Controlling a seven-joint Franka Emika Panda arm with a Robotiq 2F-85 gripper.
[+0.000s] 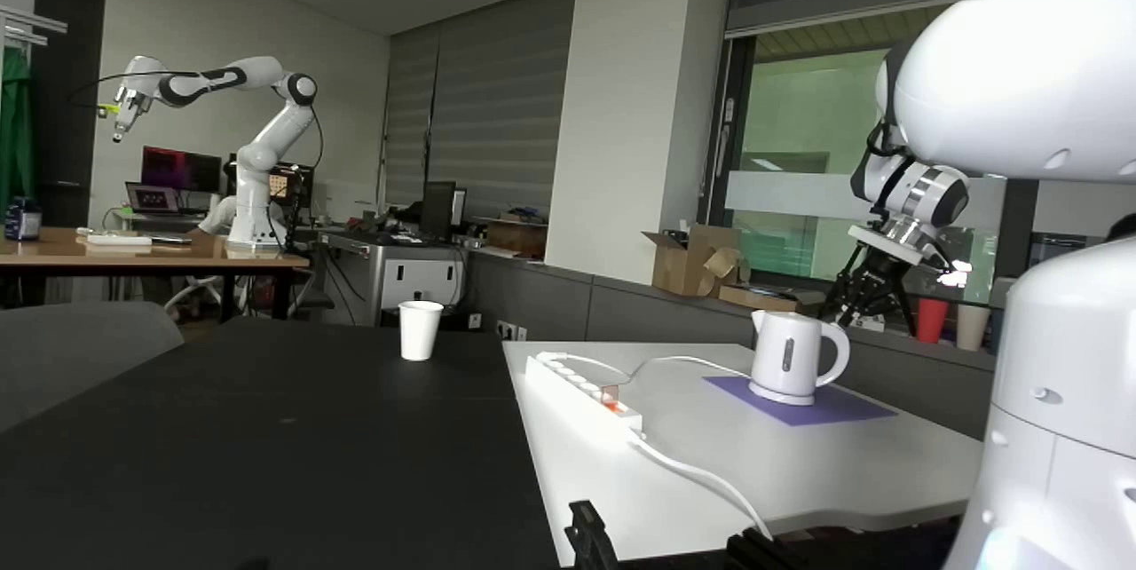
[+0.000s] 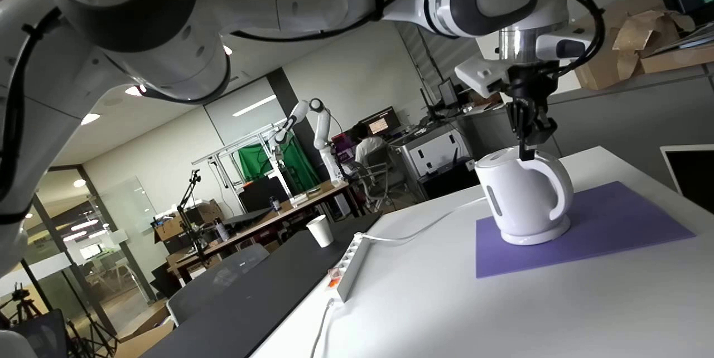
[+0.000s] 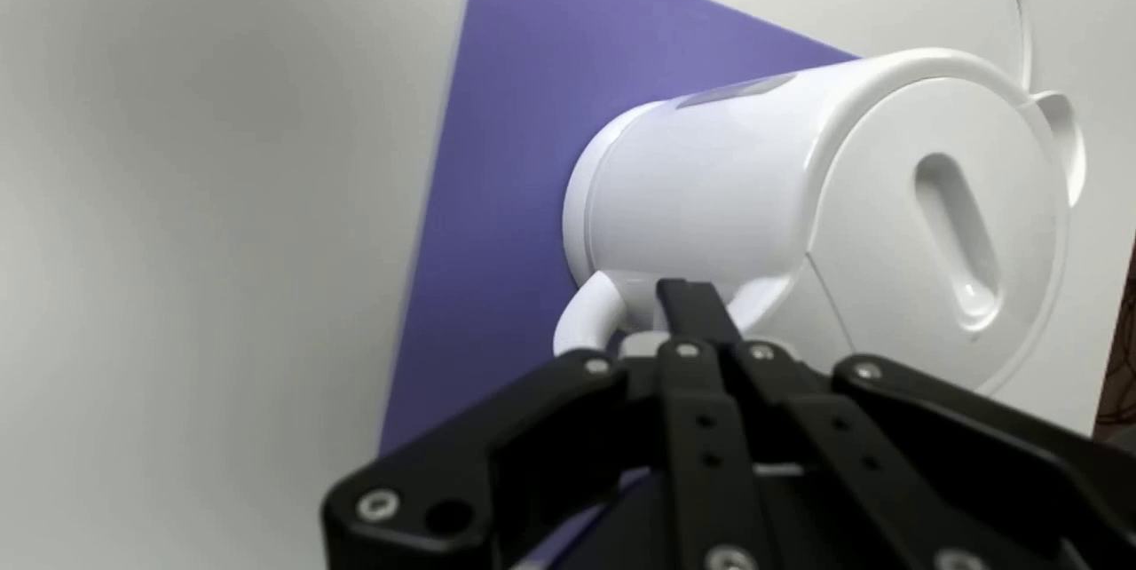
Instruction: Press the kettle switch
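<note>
- I take the reach as nearly done and the press as next: my black two-finger gripper (image 3: 699, 308), metal and plastic by the look of it, points down at the glossy white kettle (image 2: 520, 199), rounded and plastic-looking.
- My hand is narrow, its fingers lying together, with nothing that I can see between them.
- The kettle stands upright below the hand, its white loop handle (image 2: 563, 188) nearest the fingertips; whether they touch it I can't tell.
- I can't pick out the switch; I'd guess it sits near the handle's top, hidden by my fingers in the wrist view.
- What I need is a short, slow push straight down, since an off-centre shove could slide or tip the kettle.
- The kettle's round white lid (image 3: 914, 250) is just beside the fingertips, so drifting that way would waste the press.
- Under the kettle lies a flat purple mat (image 2: 619, 224) on a smooth white table (image 2: 446, 302).
- Past the kettle, well apart from the hand, are a long white power strip (image 2: 352, 267) and, farther off, a tapered white paper cup (image 2: 320, 231); neither blocks a downward push.
</note>
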